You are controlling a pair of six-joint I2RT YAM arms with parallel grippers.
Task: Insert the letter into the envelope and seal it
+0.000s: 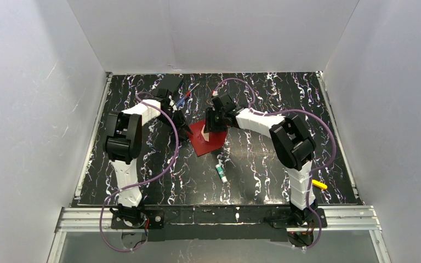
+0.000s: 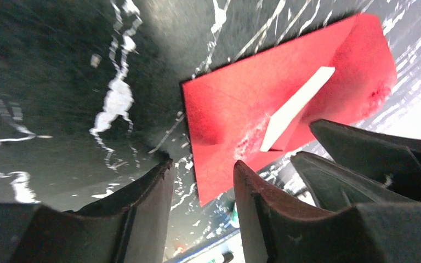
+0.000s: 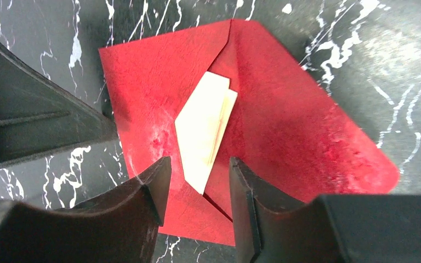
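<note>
The letter [image 3: 203, 131] was found partly tucked into the envelope [image 3: 307, 126] on the surface [image 1: 263, 164]. Left gripper [image 2: 204, 164] and right gripper [image 3: 200, 164] were held apart, empty. Insertion was judged unfinished; a further push was required before sealing.

Red envelope [image 3: 307, 126], letter [image 3: 203, 131] apparently off-white, black white-veined table [image 3: 362, 44].

- Letter [image 3: 205, 131]: only a white wedge shows. The rest is hidden inside the envelope [image 3: 296, 126].
- Envelope, overhead view: the far part is covered by the right gripper [image 1: 215, 129] (near part visible).
- Envelope, left wrist view: the near edge is partly hidden behind the left gripper [image 2: 203, 164].
- Green-and-white item [image 1: 221, 173]: apparently a glue stick.
- Yellow item [image 1: 319, 184]: one end is hidden by the right arm [image 1: 299, 175].
</note>
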